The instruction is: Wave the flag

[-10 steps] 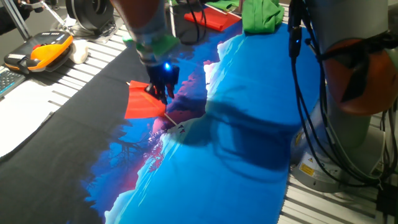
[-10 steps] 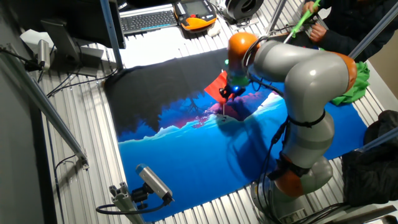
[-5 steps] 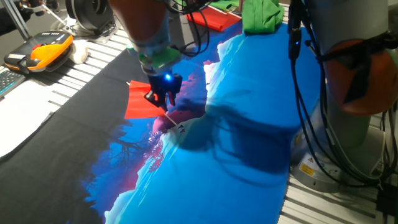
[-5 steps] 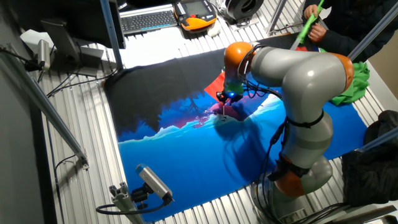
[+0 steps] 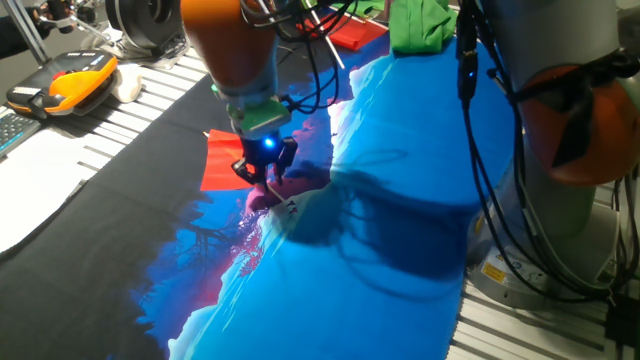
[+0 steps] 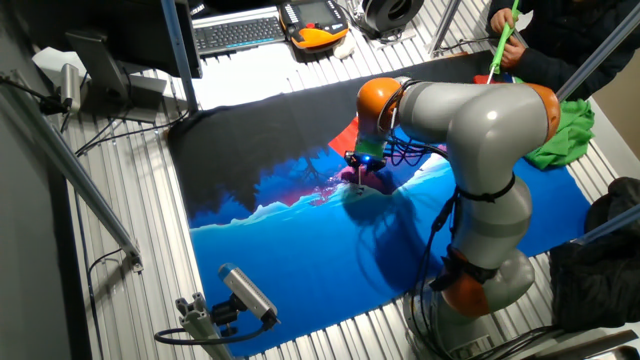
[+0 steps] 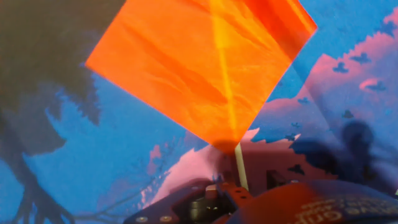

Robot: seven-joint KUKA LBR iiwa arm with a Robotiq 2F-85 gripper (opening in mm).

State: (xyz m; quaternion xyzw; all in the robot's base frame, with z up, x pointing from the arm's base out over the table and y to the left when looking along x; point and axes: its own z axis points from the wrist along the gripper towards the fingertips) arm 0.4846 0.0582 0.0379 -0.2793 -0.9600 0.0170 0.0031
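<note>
Jaws part open, low over the thin white stick of the small red cloth flag (image 5: 222, 160) lying flat on the blue-and-black printed tabletop cloth (image 5: 380, 240).

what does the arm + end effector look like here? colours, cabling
The arm has rounded silver-grey links with orange joint sections. Black cables run loosely along it. A green ring sits above the small black end effector, which shows a blue light.
</note>
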